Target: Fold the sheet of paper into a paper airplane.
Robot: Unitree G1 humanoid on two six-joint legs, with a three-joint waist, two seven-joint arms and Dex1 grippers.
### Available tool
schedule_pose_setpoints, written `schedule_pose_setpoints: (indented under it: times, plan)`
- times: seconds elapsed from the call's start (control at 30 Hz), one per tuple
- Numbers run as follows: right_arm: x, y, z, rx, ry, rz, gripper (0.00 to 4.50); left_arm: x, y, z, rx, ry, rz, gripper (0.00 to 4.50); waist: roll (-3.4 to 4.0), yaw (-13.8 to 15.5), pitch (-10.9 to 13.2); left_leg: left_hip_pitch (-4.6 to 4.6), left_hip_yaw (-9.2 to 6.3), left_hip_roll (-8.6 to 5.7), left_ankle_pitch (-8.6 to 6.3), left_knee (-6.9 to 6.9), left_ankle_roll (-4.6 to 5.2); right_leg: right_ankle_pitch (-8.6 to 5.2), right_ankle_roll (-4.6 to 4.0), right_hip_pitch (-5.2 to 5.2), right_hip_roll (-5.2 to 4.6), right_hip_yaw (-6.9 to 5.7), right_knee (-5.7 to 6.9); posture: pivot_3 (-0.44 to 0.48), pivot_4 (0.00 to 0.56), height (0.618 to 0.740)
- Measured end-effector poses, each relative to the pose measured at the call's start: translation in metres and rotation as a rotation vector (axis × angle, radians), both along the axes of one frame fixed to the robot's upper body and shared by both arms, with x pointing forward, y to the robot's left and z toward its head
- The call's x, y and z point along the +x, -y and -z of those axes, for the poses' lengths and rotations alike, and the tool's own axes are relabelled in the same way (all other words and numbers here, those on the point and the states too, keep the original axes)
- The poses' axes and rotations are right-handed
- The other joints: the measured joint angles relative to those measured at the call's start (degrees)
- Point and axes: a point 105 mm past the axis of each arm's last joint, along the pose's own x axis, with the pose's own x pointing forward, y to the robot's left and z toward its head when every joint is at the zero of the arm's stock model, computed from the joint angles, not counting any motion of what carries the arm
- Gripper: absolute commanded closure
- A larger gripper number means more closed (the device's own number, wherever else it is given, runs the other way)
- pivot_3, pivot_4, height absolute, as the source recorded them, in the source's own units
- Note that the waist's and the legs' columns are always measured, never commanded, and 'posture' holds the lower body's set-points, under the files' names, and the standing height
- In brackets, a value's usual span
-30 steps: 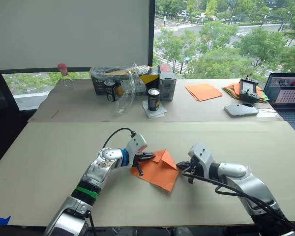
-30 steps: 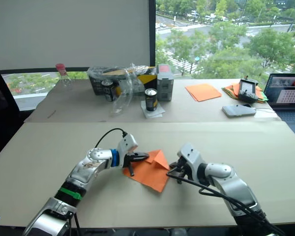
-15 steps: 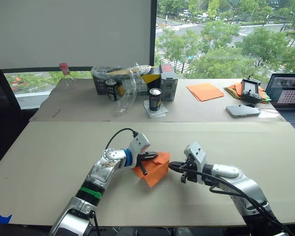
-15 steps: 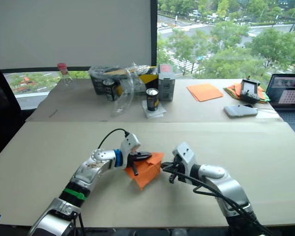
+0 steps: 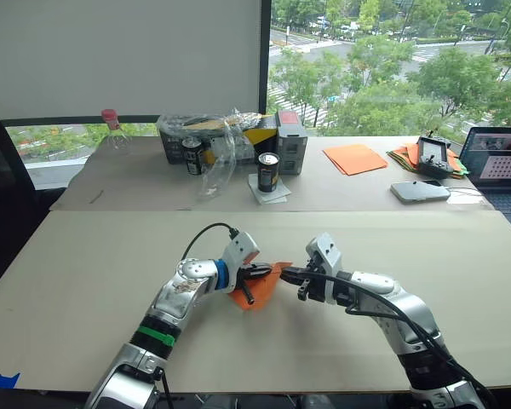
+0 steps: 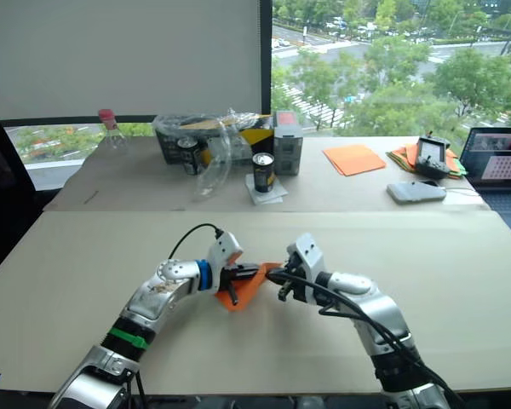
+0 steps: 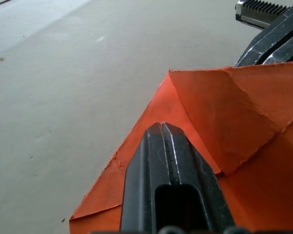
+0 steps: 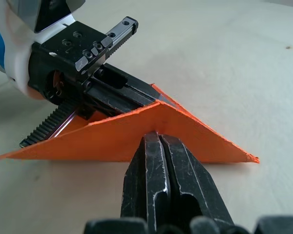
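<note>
L gripper [image 5: 257,273] is pinning the sheet of paper [image 5: 257,290] mid-table w/ closed fingers; R gripper [image 5: 291,273] is pushing on its raised flap. Risk: paper tearing or crease skewing (thin stock) if R is pushing against L.

The sheet of paper [image 7: 244,117] is thin, matt orange paper with sharp creases and slightly rough edges. The fingers [image 7: 171,180] of the left hand [image 5: 257,273] are black, semi-glossy and scuffed. The surface [image 5: 85,273] is matt, beige and faintly speckled.
</note>
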Motion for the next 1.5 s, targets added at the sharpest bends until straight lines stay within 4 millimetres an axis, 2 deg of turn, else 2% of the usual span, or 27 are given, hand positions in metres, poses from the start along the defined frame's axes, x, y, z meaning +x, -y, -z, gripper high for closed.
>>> schedule_pose_setpoints:
  times: [0.17,0.37,0.63,0.77,0.87,0.97,1.03,1.2,1.3,1.4,1.5]
  plan:
    - [0.008,-0.003,0.003,-0.012,0.006,-0.005,4.50,-0.002,-0.010,-0.001,0.010,0.002,-0.007,4.49,0.00,-0.66,0.00,0.01,0.00,0.02,0.01,-0.02,-0.01,0.00,0.00,-0.03,0.02,0.00,0.02,0.000,0.150,0.670]
    - [0.016,-0.007,0.015,-0.027,-0.014,0.000,4.50,0.000,-0.044,-0.004,0.040,-0.008,-0.065,4.49,0.03,-0.88,0.01,0.02,0.00,0.02,0.02,-0.07,-0.04,0.00,-0.01,-0.07,0.04,0.01,0.05,0.000,0.150,0.670]
    - [0.027,-0.019,0.014,-0.047,0.017,-0.020,4.50,-0.009,-0.061,-0.004,0.041,-0.034,-0.074,4.49,0.04,-0.78,0.01,0.02,-0.03,0.03,0.02,-0.07,-0.04,0.01,-0.02,-0.09,0.04,0.00,0.07,0.000,0.150,0.670]
    - [0.029,-0.020,0.015,-0.059,0.032,-0.022,4.50,-0.001,-0.084,-0.009,0.043,-0.037,-0.162,4.49,0.04,-0.79,0.01,0.03,-0.03,0.03,0.03,-0.06,-0.06,0.01,-0.02,-0.09,0.05,0.00,0.09,0.000,0.150,0.670]
    - [0.029,-0.022,0.016,-0.064,0.039,-0.026,4.50,0.016,-0.097,-0.028,-0.030,-0.005,-0.245,4.49,0.04,-0.73,0.01,0.02,-0.05,0.02,0.04,-0.04,-0.07,0.01,-0.02,-0.08,0.05,-0.02,0.09,0.000,0.150,0.670]
    - [0.026,-0.027,0.018,-0.063,0.037,-0.038,4.50,0.027,-0.092,-0.058,-0.127,0.057,-0.254,4.49,0.03,-0.57,0.01,0.02,-0.06,0.00,0.03,-0.02,-0.06,0.01,-0.02,-0.05,0.01,-0.01,0.07,0.000,0.150,0.670]
    - [0.024,-0.030,0.018,-0.070,0.046,-0.045,4.50,0.024,-0.080,-0.066,-0.176,0.064,-0.207,4.49,0.04,-0.65,0.01,0.02,-0.04,-0.01,0.02,-0.03,-0.06,0.01,-0.02,-0.05,0.00,-0.01,0.06,0.000,0.150,0.670]
    - [0.022,-0.033,0.018,-0.087,0.067,-0.045,4.50,0.003,-0.043,-0.054,-0.172,-0.003,-0.040,4.49,0.04,-0.91,0.01,0.02,-0.05,0.01,0.03,-0.07,-0.07,0.01,-0.02,-0.08,0.03,0.00,0.08,0.000,0.150,0.670]
    - [0.022,-0.030,0.021,-0.095,0.073,-0.010,4.50,-0.012,-0.029,-0.042,-0.135,-0.043,0.036,4.49,0.05,-0.76,0.00,0.06,-0.05,0.00,0.03,-0.06,-0.07,0.01,-0.02,-0.02,0.03,0.01,0.08,0.000,0.150,0.670]
    - [0.022,-0.028,0.021,-0.098,0.076,0.013,4.50,-0.019,-0.028,-0.027,-0.085,-0.079,0.054,4.49,0.05,-0.67,0.00,0.06,-0.05,0.01,0.03,-0.04,-0.07,0.01,-0.02,-0.02,0.04,0.01,0.09,0.000,0.150,0.670]
    - [0.021,-0.025,0.020,-0.105,0.084,0.022,4.50,-0.020,-0.035,-0.015,-0.021,-0.100,0.050,4.49,0.05,-0.50,0.00,0.08,-0.06,0.00,0.04,-0.04,-0.07,0.01,-0.02,-0.01,0.04,0.00,0.10,0.000,0.150,0.670]
